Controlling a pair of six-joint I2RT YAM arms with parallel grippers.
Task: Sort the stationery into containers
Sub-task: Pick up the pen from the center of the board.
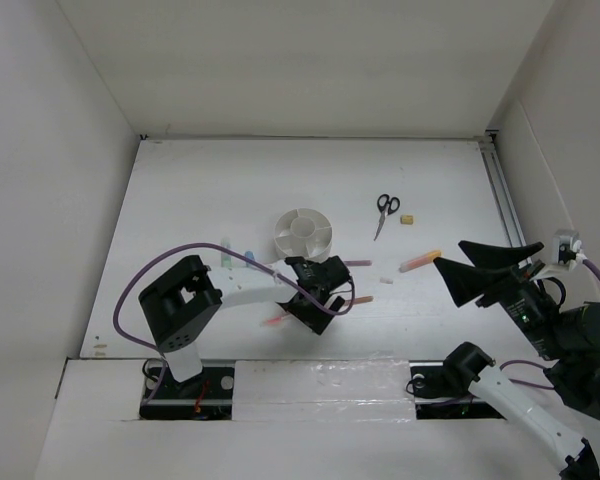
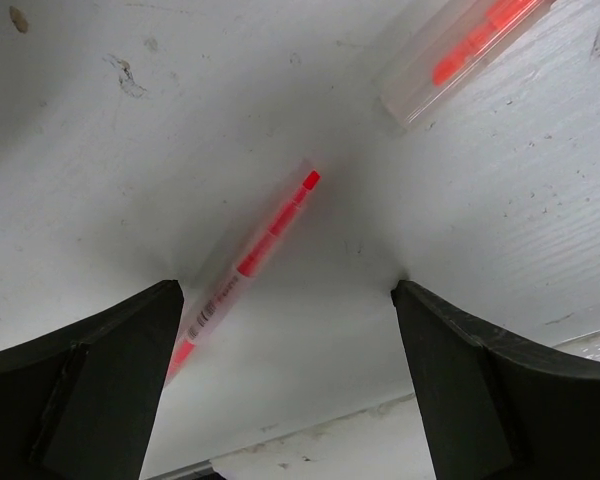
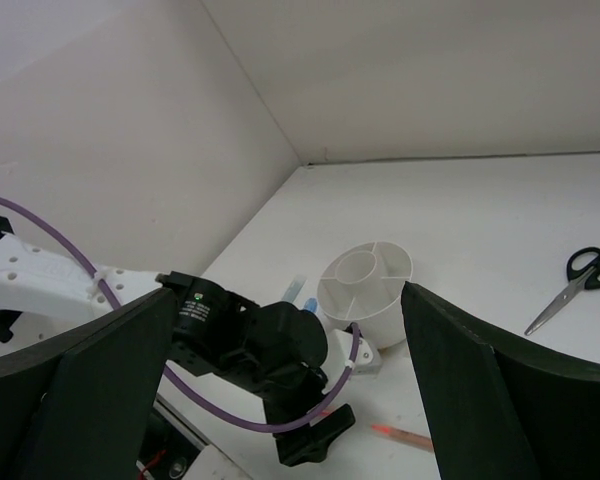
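Note:
My left gripper point(image 1: 318, 303) is down at the table, jaws open. A thin pink pen point(image 2: 255, 255) lies flat between its fingers, close to the left finger point(image 2: 110, 380); one end of it shows from above point(image 1: 273, 320). A second pink pen point(image 2: 470, 40) lies just beyond point(image 1: 361, 299), and a third point(image 1: 358, 262) lies farther back. The round white organizer point(image 1: 303, 232) stands behind the left gripper. Scissors point(image 1: 385, 212), a tan eraser point(image 1: 408, 218) and an orange-yellow marker point(image 1: 420, 261) lie to the right. My right gripper point(image 1: 458, 268) hangs open and empty above the table.
Short green point(image 1: 226, 250) and blue point(image 1: 249, 255) markers lie left of the organizer point(image 3: 365, 295). The right wrist view looks across the left arm point(image 3: 250, 350) to the scissors point(image 3: 580, 285). White walls close in the table on three sides.

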